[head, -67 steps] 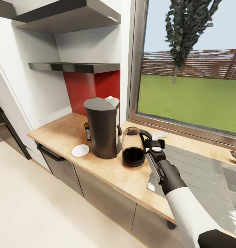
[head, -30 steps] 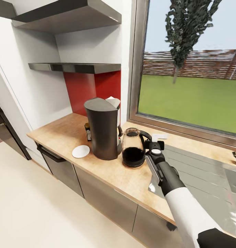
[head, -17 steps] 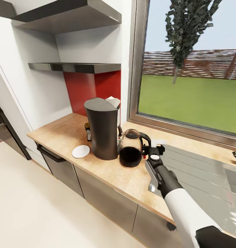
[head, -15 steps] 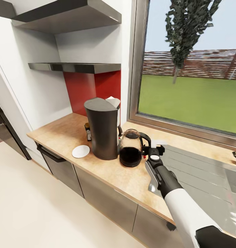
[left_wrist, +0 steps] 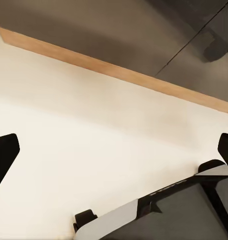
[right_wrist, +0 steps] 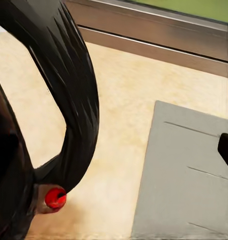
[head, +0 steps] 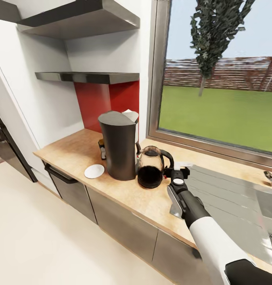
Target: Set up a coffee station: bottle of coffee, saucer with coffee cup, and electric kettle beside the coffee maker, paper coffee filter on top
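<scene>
**Kettle set beside the coffee maker, right gripper drawn back from the handle**

The electric kettle (head: 150,169) is seen standing on the countertop (head: 74,152), pressed up against the right side of the coffee maker (head: 119,145). Compared with 2.2 s ago it has been shifted leftward, closing the gap that then lay between the two. A white paper coffee filter (head: 131,115) is seen behind the coffee maker's top, and the saucer (head: 94,171) lies on the counter just left of the machine. A small dark-and-amber item is partly hidden behind the coffee maker; what it is cannot be told.

The right gripper (head: 179,171) is held just right of the kettle's handle (right_wrist: 69,105). Nothing is grasped: in the right wrist view the handle stands apart and one fingertip (right_wrist: 227,150) sits far off at the frame edge, so the fingers are spread wide.

The left gripper (left_wrist: 114,155) is pointed at the pale floor (left_wrist: 94,145), its fingertips set wide apart with nothing between them.
</scene>
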You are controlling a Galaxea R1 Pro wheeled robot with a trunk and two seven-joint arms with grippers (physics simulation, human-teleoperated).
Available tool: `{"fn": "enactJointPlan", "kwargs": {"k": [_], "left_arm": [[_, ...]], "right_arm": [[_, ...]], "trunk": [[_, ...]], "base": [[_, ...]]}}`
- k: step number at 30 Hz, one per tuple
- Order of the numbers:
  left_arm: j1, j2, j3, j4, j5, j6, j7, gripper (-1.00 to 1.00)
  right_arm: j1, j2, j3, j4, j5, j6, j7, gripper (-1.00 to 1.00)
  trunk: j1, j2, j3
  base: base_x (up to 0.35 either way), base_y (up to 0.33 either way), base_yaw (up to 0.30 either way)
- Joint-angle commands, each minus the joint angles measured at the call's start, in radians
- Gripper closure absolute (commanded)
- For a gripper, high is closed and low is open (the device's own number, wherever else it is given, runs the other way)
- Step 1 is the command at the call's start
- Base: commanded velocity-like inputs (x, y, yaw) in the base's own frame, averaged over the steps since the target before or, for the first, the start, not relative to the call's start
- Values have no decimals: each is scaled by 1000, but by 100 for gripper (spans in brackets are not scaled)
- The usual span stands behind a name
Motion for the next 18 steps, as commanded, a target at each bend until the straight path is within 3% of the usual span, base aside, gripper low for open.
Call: {"fn": "enactJointPlan", "kwargs": {"k": [1,18], "left_arm": [[-1,-1,8,0,-11,-5,-5,-100],[-1,-2,8,0,-11,-5,-5,-100]], "right_arm": [[-1,-1,4,-1,-4,6,-7,-100],[-1,-1,4,0,-4,6,-7,-100]], "trunk": [[0,-2,-2],[0,-2,-2]], "base": [[-134,0,0],[-17,0,0]]}}
